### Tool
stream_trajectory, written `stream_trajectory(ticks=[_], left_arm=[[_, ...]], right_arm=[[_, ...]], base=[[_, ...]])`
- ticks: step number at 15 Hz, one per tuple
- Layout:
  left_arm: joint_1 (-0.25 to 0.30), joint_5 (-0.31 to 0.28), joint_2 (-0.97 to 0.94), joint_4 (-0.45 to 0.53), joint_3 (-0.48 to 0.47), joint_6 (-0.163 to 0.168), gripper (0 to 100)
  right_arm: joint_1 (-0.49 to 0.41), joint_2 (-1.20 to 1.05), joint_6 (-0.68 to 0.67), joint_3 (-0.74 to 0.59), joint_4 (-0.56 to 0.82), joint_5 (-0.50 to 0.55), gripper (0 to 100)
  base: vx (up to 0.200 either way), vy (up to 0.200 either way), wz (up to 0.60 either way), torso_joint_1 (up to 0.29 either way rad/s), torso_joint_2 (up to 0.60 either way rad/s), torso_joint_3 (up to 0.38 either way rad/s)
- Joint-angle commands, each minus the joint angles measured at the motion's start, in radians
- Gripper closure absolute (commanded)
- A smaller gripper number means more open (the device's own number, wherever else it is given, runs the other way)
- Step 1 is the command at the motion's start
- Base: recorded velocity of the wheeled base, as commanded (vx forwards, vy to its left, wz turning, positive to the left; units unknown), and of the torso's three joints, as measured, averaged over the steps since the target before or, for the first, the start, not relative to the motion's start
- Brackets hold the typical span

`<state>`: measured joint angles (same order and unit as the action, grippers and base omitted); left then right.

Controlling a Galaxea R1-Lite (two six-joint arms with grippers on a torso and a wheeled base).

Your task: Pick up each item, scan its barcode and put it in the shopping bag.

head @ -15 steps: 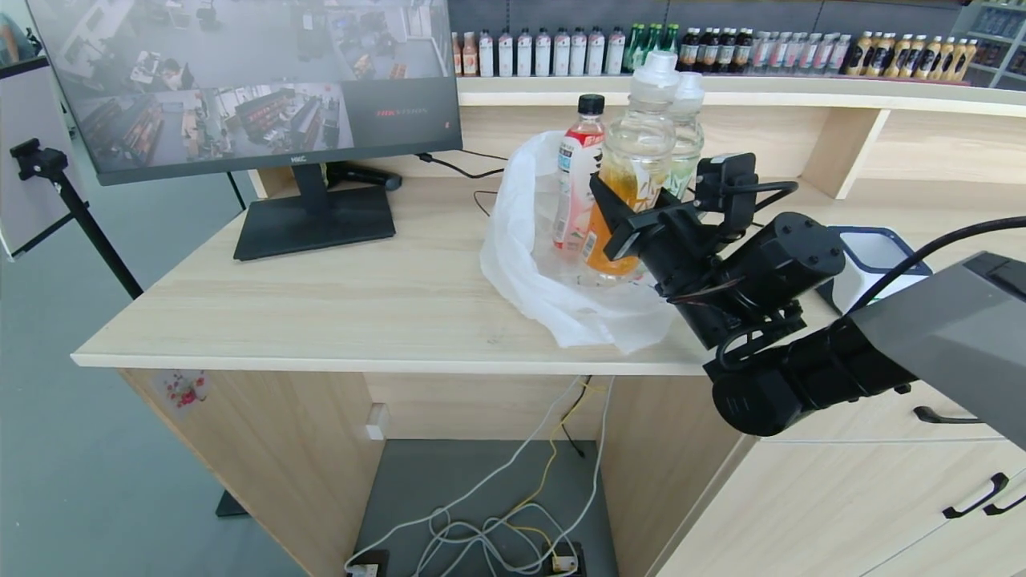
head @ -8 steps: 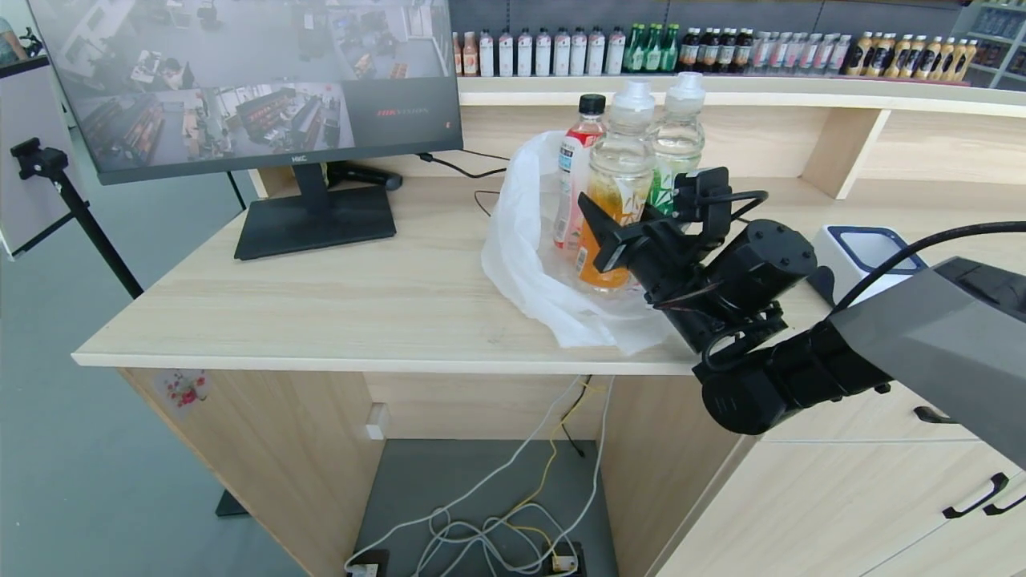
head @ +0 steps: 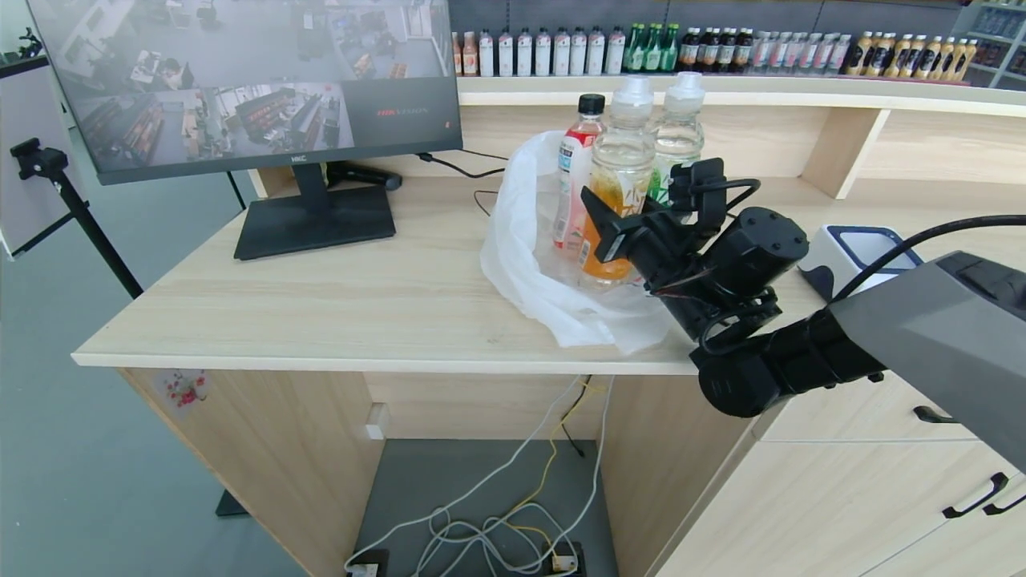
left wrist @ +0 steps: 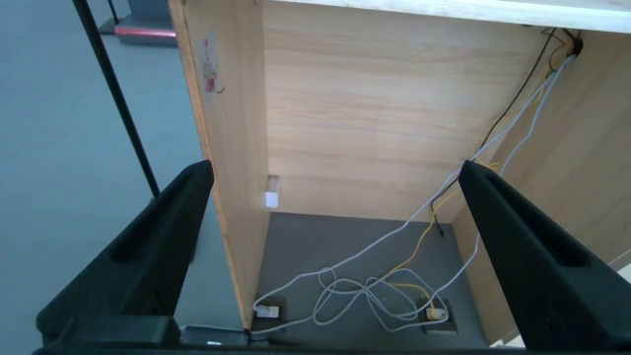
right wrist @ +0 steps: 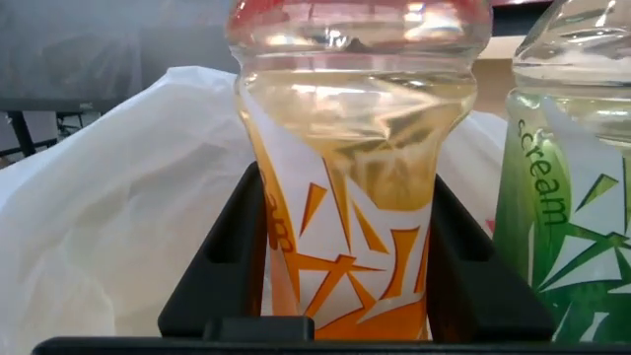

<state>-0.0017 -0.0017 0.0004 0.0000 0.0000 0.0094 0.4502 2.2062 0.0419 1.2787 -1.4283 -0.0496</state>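
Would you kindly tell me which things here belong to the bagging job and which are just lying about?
Belonging to the job: orange-label bottle, gripped by the right pincer; green-label bottle; pink-label bottle; shopping bag; scanner box.
Lying about: monitor; shelf bottles; floor cables.

Before me, a pale wood table (head: 337,296) with a monitor (head: 240,80), grey floor (head: 80,481), loose cables (head: 481,537) beneath, a far row of bottles (head: 721,50).

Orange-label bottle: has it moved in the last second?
Yes. The orange-label bottle dropped lower into the shopping bag; its cap, earlier above that of the green-label bottle, is now level with it.
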Motion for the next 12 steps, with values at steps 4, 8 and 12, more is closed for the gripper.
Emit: stream_trajectory(ticks=[4, 8, 12], left_arm=[[0.0, 0.0, 0.0, 0.0, 0.0, 0.0, 0], [0.0, 0.0, 0.0, 0.0, 0.0, 0.0, 0], [0.0, 0.0, 0.0, 0.0, 0.0, 0.0, 0]], right_arm=[[-0.002, -0.034, 0.003, -0.093, -0.004, -0.001, 100], [-0.002, -0.111, 0.003, -0.196, -0.001, -0.001, 100], [-0.002, -0.112, -0.002, -0.223, -0.009, -0.009, 100]], base=[[0.0, 0.0, 0.0, 0.0, 0.0, 0.0], [0.0, 0.0, 0.0, 0.0, 0.0, 0.0], [0.0, 0.0, 0.0, 0.0, 0.0, 0.0]])
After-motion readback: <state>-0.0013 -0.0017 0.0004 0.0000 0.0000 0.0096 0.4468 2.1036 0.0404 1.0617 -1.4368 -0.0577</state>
